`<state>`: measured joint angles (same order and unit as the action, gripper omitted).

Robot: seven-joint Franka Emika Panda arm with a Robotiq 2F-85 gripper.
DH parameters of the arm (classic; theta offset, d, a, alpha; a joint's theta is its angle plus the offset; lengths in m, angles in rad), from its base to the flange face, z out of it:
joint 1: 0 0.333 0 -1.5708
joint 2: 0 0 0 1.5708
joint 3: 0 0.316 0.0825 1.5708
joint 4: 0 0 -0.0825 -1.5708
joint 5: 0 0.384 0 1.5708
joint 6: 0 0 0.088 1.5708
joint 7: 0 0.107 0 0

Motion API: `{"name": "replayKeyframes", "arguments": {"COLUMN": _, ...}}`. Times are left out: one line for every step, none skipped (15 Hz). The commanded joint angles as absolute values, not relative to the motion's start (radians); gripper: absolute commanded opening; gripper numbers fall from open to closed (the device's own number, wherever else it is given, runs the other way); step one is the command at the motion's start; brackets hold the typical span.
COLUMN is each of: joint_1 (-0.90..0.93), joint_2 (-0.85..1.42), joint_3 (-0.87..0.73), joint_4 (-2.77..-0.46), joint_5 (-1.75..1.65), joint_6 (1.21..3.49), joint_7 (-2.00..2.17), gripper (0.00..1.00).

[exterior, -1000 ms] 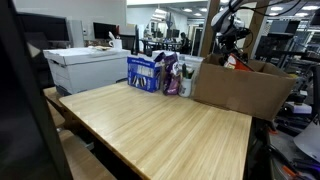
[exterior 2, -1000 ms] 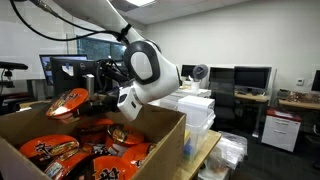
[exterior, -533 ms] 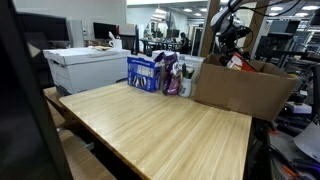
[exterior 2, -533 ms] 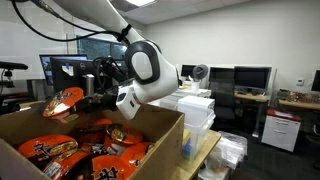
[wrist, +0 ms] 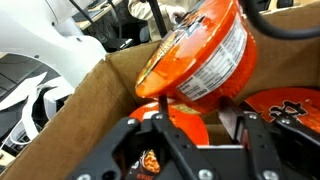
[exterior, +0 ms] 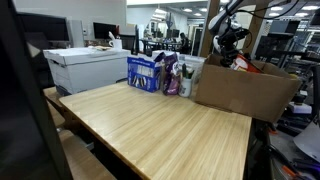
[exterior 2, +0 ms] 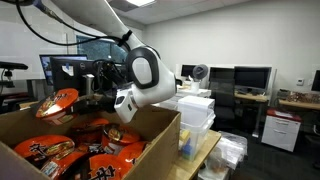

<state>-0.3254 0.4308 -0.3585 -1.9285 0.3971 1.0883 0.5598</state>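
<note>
In an exterior view the pincer (exterior: 236, 57) hangs over an open brown cardboard box (exterior: 240, 92) on the pale wooden desk (exterior: 160, 125); in an exterior view it is clenched on a round orange noodle bowl (exterior 2: 55, 103), held tilted above the box, which holds similar orange bowls (exterior 2: 60, 150); in the wrist view the bowl sits between the fingers (wrist: 140, 140), above the box's corner.
</note>
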Motion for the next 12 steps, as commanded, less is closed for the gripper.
{"name": "replayKeyframes", "arguments": {"joint_1": -0.305, "joint_2": 0.442, "joint_3": -0.362, "joint_4": -1.909, "joint_5": 0.398, "joint_6": 1.041, "joint_7": 0.585, "gripper": 0.14}}
{"name": "replayKeyframes", "arguments": {"joint_1": -0.302, "joint_2": 0.444, "joint_3": -0.359, "joint_4": -1.903, "joint_5": 0.403, "joint_6": 1.037, "joint_7": 0.585, "gripper": 0.08}}
{"name": "replayKeyframes", "arguments": {"joint_1": -0.297, "joint_2": 0.445, "joint_3": -0.357, "joint_4": -1.896, "joint_5": 0.404, "joint_6": 1.035, "joint_7": 0.586, "gripper": 0.03}}
{"name": "replayKeyframes", "arguments": {"joint_1": -0.294, "joint_2": 0.447, "joint_3": -0.355, "joint_4": -1.889, "joint_5": 0.406, "joint_6": 1.030, "joint_7": 0.586, "gripper": 0.02}}
{"name": "replayKeyframes", "arguments": {"joint_1": -0.289, "joint_2": 0.450, "joint_3": -0.354, "joint_4": -1.881, "joint_5": 0.404, "joint_6": 1.026, "joint_7": 0.588, "gripper": 0.00}}
{"name": "replayKeyframes", "arguments": {"joint_1": -0.286, "joint_2": 0.452, "joint_3": -0.353, "joint_4": -1.874, "joint_5": 0.403, "joint_6": 1.019, "joint_7": 0.588, "gripper": 0.00}}
{"name": "replayKeyframes", "arguments": {"joint_1": -0.284, "joint_2": 0.456, "joint_3": -0.352, "joint_4": -1.867, "joint_5": 0.406, "joint_6": 1.010, "joint_7": 0.589, "gripper": 0.00}}
{"name": "replayKeyframes", "arguments": {"joint_1": -0.278, "joint_2": 0.458, "joint_3": -0.351, "joint_4": -1.862, "joint_5": 0.399, "joint_6": 1.006, "joint_7": 0.590, "gripper": 0.00}}
{"name": "replayKeyframes", "arguments": {"joint_1": -0.277, "joint_2": 0.462, "joint_3": -0.350, "joint_4": -1.856, "joint_5": 0.403, "joint_6": 0.995, "joint_7": 0.588, "gripper": 0.01}}
{"name": "replayKeyframes", "arguments": {"joint_1": -0.273, "joint_2": 0.463, "joint_3": -0.349, "joint_4": -1.852, "joint_5": 0.402, "joint_6": 0.992, "joint_7": 0.591, "gripper": 0.01}}
{"name": "replayKeyframes", "arguments": {"joint_1": -0.271, "joint_2": 0.467, "joint_3": -0.348, "joint_4": -1.848, "joint_5": 0.403, "joint_6": 0.985, "joint_7": 0.590, "gripper": 0.02}}
{"name": "replayKeyframes", "arguments": {"joint_1": -0.268, "joint_2": 0.470, "joint_3": -0.348, "joint_4": -1.844, "joint_5": 0.401, "joint_6": 0.979, "joint_7": 0.591, "gripper": 0.01}}
